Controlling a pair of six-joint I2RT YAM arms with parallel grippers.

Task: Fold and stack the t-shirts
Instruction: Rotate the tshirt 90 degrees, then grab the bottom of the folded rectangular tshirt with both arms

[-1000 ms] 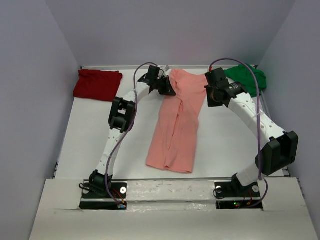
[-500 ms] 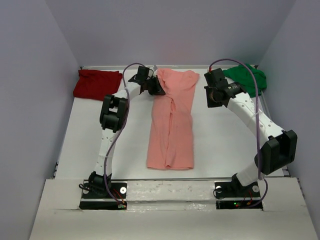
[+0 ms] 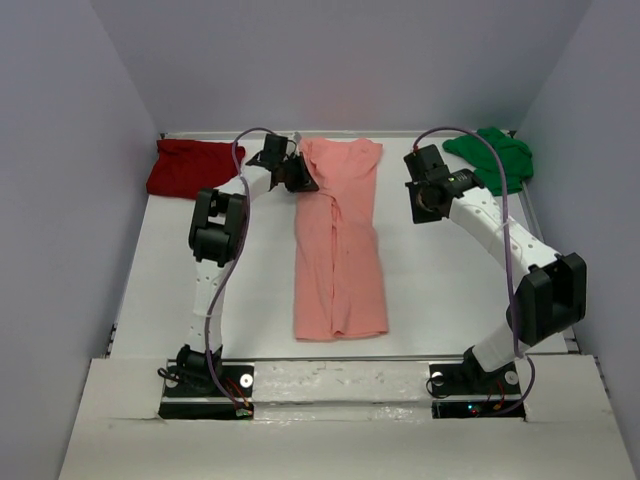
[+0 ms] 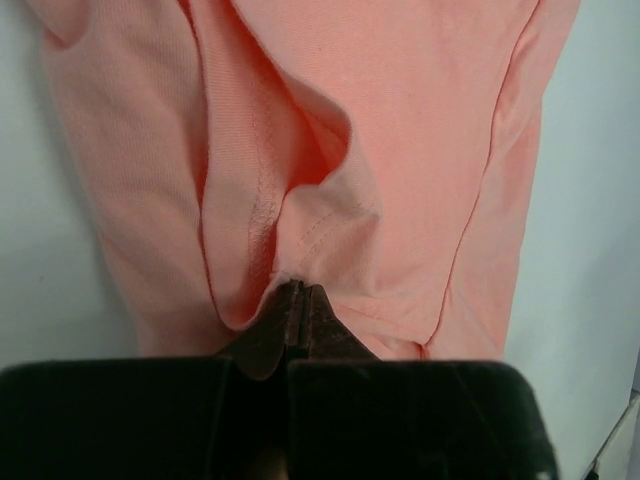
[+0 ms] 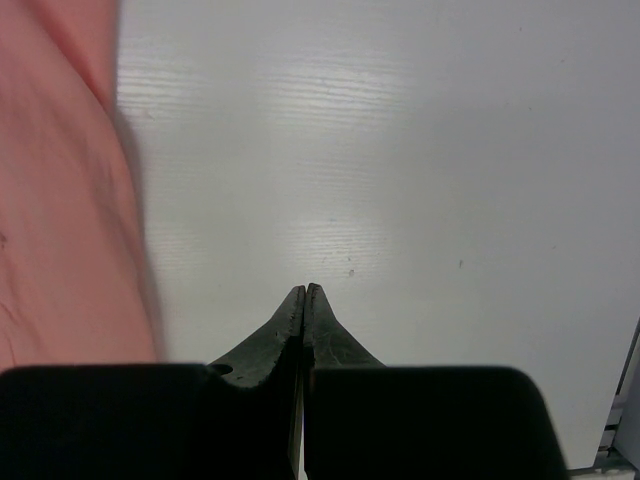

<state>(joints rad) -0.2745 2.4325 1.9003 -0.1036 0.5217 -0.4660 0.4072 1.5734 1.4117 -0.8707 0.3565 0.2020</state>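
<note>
- The dark red t-shirt (image 3: 195,170) lies folded in a flat rectangle at the far left corner of the white table (image 3: 440,290), close beside the left arm.
- The left gripper (image 3: 300,180) sits at the far left corner of the middle shirt. Its jaws are pressed together on a pinch of cloth, and in the wrist view puckers in the cloth run toward the closed left gripper (image 4: 300,300).
- The salmon-pink t-shirt (image 3: 340,250) is a thin matte knit. It lies as 1 narrow strip with lengthwise creases, and its long axis runs from the far edge toward the arm bases, between the 2 arms. Its free near end is closer to the bases than to either gripper.
- The right gripper (image 3: 418,205) hangs over bare table just beside the strip's right edge, near the far end. Its fingers meet on nothing. The shirt lies to its left, as the pink edge in its wrist view shows (image 5: 60,200).
- Folding the strip end over end probably needs this gripper to take the far right corner, which is nearer to it than to the other gripper.
- The bright green t-shirt (image 3: 490,158) is bunched at the far right corner, unfolded.
</note>
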